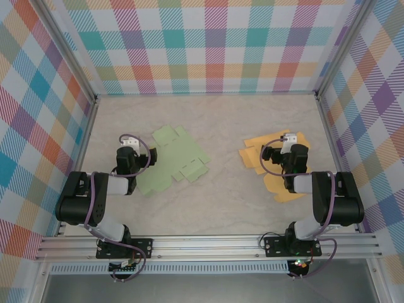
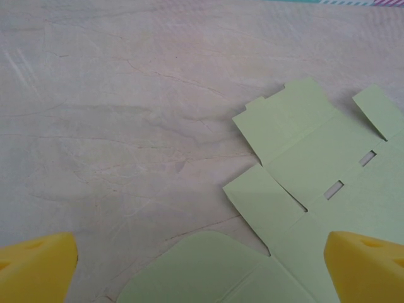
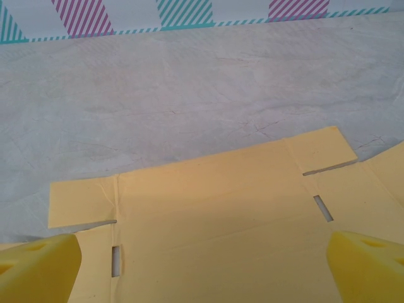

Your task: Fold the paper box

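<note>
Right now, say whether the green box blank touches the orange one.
Apart: the top external view shows bare table between green box blank and orange box blank.

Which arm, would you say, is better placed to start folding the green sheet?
Left, probably: the left tool, open, is at the edge of the green sheet; the right tool is over the orange sheet.

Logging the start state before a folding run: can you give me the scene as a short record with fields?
surface: pale table
green sheet: lying unfolded, left half of the table
orange sheet: lying unfolded, right half, partly under the right arm
left end effector: open, over the green sheet's left edge, holding nothing
right end effector: open, over the orange sheet, holding nothing
folding: not yet begun
</note>
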`<state>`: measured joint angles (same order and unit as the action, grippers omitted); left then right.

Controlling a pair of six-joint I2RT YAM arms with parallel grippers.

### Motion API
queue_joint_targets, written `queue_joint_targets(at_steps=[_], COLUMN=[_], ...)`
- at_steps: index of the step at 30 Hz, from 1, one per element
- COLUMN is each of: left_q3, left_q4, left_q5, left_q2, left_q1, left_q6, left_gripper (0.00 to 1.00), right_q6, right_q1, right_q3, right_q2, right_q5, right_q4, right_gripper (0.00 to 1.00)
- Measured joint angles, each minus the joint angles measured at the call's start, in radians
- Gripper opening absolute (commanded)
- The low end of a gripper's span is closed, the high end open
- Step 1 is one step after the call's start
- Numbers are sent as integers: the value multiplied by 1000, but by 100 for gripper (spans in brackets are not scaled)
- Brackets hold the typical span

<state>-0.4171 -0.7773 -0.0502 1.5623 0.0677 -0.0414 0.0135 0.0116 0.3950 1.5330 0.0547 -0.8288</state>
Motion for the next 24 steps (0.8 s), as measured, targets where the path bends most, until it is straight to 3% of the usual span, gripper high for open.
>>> queue_joint_targets(at_steps=[5, 11, 15, 20, 24], left_q3=[-57, -108, -142, -146, -171], left_q4=[135, 305, 391, 431, 470], left_q5=[-11, -47, -58, -65, -131], left_q2=[-48, -273, -419, -501, -478], left_q1=[0, 2, 34, 180, 384], left_q6=[0, 45, 134, 277, 388], left_gripper=[100, 100, 100, 100, 100], right_q6=[-2, 19, 78, 174, 239], right_q1=[0, 0, 0, 0, 0], right_q3=[-23, -26, -6, 70, 119], right_q2=[-52, -274, -414, -517, -568], right_q5=[7, -24, -66, -135, -167], right_q4=[14, 121, 294, 557, 727], right_gripper=[100, 100, 100, 100, 100])
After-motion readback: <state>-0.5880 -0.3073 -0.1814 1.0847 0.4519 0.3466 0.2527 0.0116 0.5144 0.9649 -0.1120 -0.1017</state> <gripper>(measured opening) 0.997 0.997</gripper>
